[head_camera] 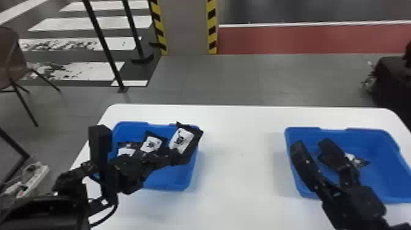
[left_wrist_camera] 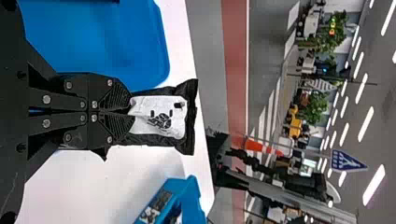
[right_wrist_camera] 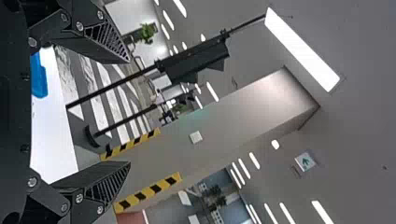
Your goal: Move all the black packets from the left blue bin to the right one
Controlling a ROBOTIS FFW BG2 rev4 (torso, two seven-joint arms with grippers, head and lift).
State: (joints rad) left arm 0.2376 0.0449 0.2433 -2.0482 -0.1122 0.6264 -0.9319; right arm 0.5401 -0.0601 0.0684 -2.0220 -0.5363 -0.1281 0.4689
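Above the right rim of the left blue bin [head_camera: 166, 180], my left gripper [head_camera: 175, 152] is shut on a black packet [head_camera: 185, 138] with a white label. In the left wrist view, the left gripper [left_wrist_camera: 130, 112] pinches one end of the held packet [left_wrist_camera: 161, 117]. Other black packets [head_camera: 151, 144] lie inside the left bin, partly behind the left arm. My right gripper [head_camera: 312, 146] stands open over the right blue bin [head_camera: 382, 165], where a packet [head_camera: 356, 159] lies partly hidden behind a finger. The right gripper [right_wrist_camera: 129, 112] holds nothing in the right wrist view.
Both bins stand on a white table [head_camera: 238, 153], with a wide stretch of tabletop between them. The left forearm crosses the left bin's near side. Beyond the table are a chair [head_camera: 12, 58], barrier posts [head_camera: 105, 46] and a striped pillar [head_camera: 188, 27].
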